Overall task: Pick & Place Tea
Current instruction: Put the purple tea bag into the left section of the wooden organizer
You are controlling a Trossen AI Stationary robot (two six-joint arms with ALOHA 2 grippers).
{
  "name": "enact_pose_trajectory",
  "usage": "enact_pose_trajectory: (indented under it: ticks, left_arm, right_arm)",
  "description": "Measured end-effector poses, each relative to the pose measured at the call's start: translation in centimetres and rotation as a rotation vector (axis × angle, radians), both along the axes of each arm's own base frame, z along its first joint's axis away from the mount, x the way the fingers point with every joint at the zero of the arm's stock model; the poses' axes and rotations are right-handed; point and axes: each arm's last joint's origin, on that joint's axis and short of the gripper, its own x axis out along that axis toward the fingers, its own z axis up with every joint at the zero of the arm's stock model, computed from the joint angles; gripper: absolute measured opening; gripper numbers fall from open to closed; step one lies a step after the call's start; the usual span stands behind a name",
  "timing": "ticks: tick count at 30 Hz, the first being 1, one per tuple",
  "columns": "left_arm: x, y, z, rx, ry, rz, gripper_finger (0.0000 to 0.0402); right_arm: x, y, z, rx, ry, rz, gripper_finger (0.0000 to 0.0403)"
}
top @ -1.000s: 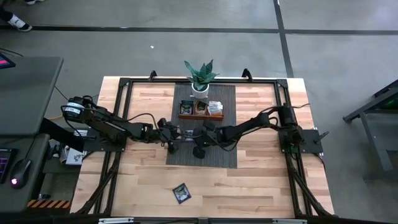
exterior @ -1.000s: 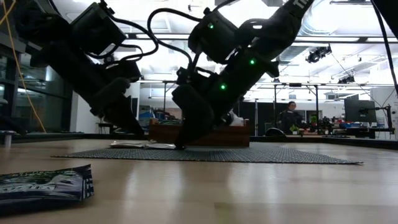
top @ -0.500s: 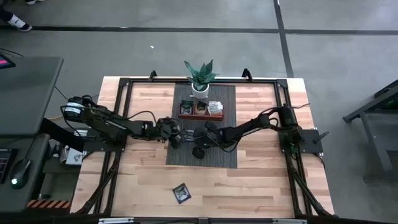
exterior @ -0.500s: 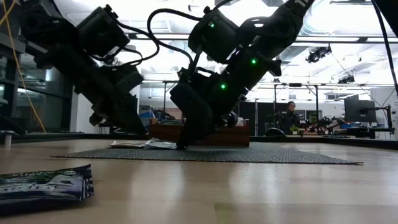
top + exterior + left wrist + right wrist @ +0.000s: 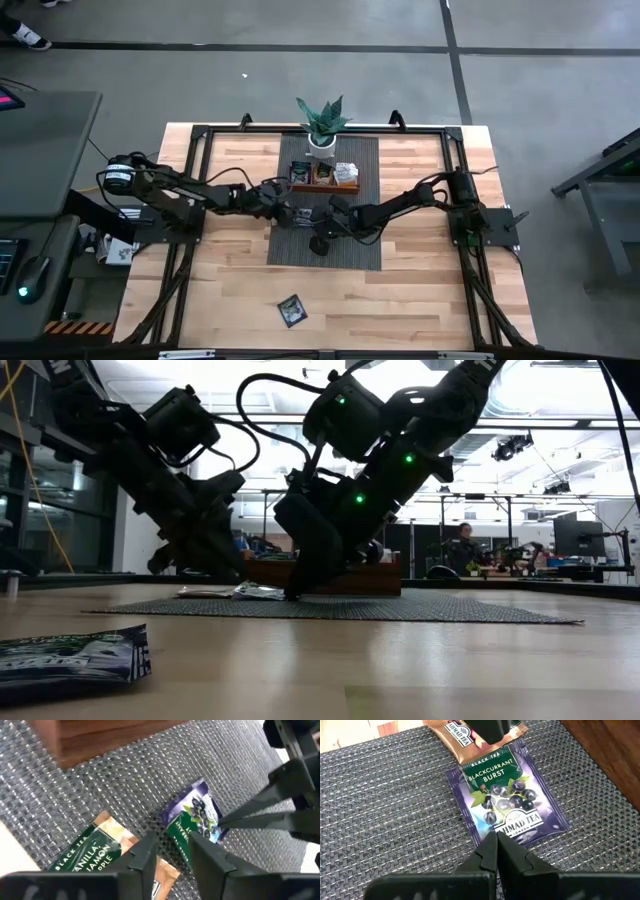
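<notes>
Step in hand: picking a purple sachet [image 5: 512, 802] off the grey mat [image 5: 350, 250], just in front of the wooden tray [image 5: 322, 184]. Right claw [image 5: 496, 851] is clenched, its tips pinning the sachet's edge. Left claw [image 5: 172, 852] stands parted over the sachet's other end, grasping nothing. Next move, in my judgement: close on it and lift.

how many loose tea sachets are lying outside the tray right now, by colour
Purple blackcurrant sachet on the mat: 1
Tan sachet on the mat: 1
Dark sachet on the bare wood near the table's front edge: 1
Total: 3 loose sachets that can be seen; those in the wooden tray are not counted.
</notes>
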Motion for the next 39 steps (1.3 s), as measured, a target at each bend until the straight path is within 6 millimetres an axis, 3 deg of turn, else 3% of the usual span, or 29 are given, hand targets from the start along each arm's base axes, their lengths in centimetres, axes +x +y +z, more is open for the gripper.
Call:
enact_pose_trajectory:
  ticks: [9,19,28,32,39]
  left_arm:
    - [0.1,0.0,0.0,-0.065,-0.021,0.039,0.0129]
    - [1.1,0.0,-1.9,-0.117,-0.008,0.087,0.0129]
    - [2.3,0.1,-1.0,-0.102,-0.028,0.060,0.0127]
    - [2.5,0.1,-0.8,-0.106,-0.033,0.055,0.0102]
    - [2.3,0.1,-1.0,-0.103,-0.007,0.055,0.0007]
  right_arm:
    - [0.2,0.0,0.1,-0.011,-0.024,0.015,0.0000]
    - [0.3,0.0,0.2,-0.011,-0.036,0.017,0.0000]
    - [0.3,0.0,0.2,-0.015,-0.038,0.019,0.0000]
    - [0.3,0.0,0.2,-0.019,-0.038,0.015,0.0000]
    - [0.3,0.0,0.2,-0.021,-0.038,0.017,0.0000]
